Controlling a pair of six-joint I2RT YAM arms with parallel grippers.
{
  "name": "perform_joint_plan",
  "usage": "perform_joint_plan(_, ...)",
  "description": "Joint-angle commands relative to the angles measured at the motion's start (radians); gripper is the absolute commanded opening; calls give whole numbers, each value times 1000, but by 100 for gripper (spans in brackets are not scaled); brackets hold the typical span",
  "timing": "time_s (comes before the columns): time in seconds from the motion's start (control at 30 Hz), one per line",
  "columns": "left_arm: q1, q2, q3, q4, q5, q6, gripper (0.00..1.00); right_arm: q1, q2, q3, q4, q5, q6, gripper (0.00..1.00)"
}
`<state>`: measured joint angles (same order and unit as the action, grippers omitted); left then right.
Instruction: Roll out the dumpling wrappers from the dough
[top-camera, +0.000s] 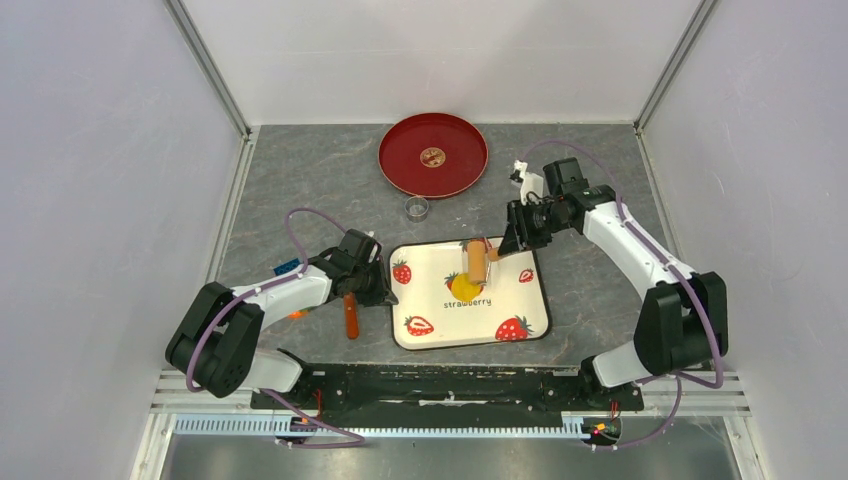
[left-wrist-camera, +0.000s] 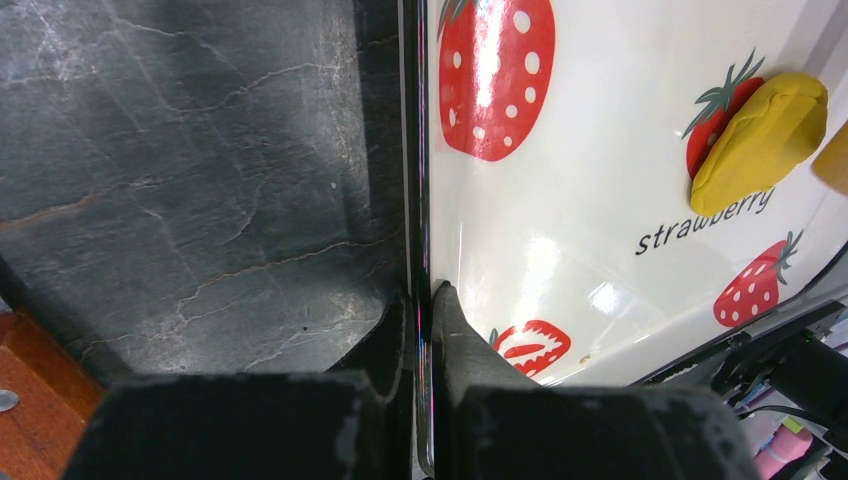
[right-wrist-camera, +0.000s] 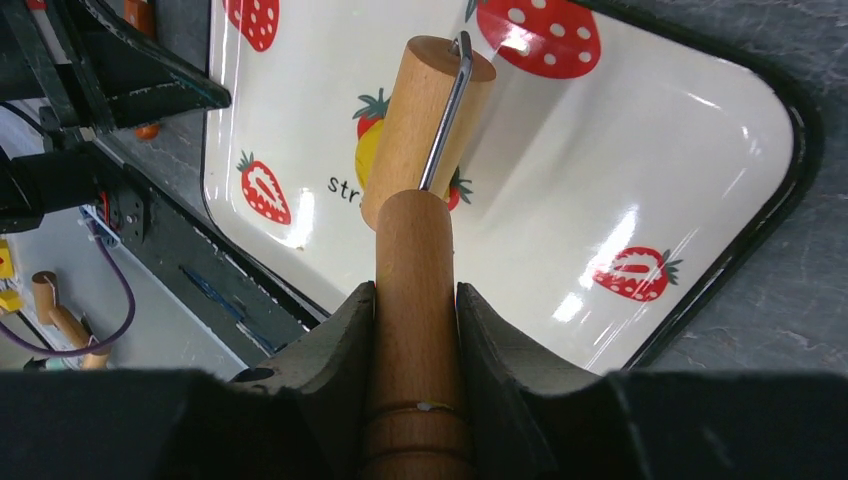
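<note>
Two grips set: right gripper (right-wrist-camera: 415, 300) clamped round the handle of the pale wooden roller (top-camera: 477, 262), left gripper (left-wrist-camera: 420, 305) pinched shut on the left rim of the white strawberry-printed tray (top-camera: 505, 300), with the soft yellow dough lump (top-camera: 464, 288) just beyond the right fingers, partly under the barrel, elongated slantwise, nearer the right arm.

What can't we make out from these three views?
- Dough where the rolling pin meets it: top view, pin covers it; right wrist view, barrel hides nearly all; left wrist view, right edge cuts it.
- Small disc on red plate: top view only, too small to identify.
- Brown handle left of tray: left wrist view, bottom-left corner cuts it off.
</note>
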<state>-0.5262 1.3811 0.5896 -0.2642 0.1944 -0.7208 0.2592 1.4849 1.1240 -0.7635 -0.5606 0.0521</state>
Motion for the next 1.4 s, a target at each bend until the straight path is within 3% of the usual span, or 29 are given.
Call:
perform_joint_plan(0.0, -6, 34, -20, -78, -115, 10, 2, -20, -74, 49, 71, -55, 6, 0)
perform_joint_plan(0.27, -6, 36, -19, -78, -114, 12, 2, -21, -82, 107, 32, -76, 3, 0)
perform_joint_plan(0.53, -6, 36, -18, -78, -114, 12, 2, 136, 1, 207, -157, 207, -38, 0)
perform_joint_plan(0.83, -6, 35, -18, -78, -116, 12, 2, 320, 95, 267, -198, 440, 16, 0)
perform_joint_plan(1.37, -6, 34, -19, -80, -115, 12, 2, 353, 146, 142, -258, 796, 33, 0)
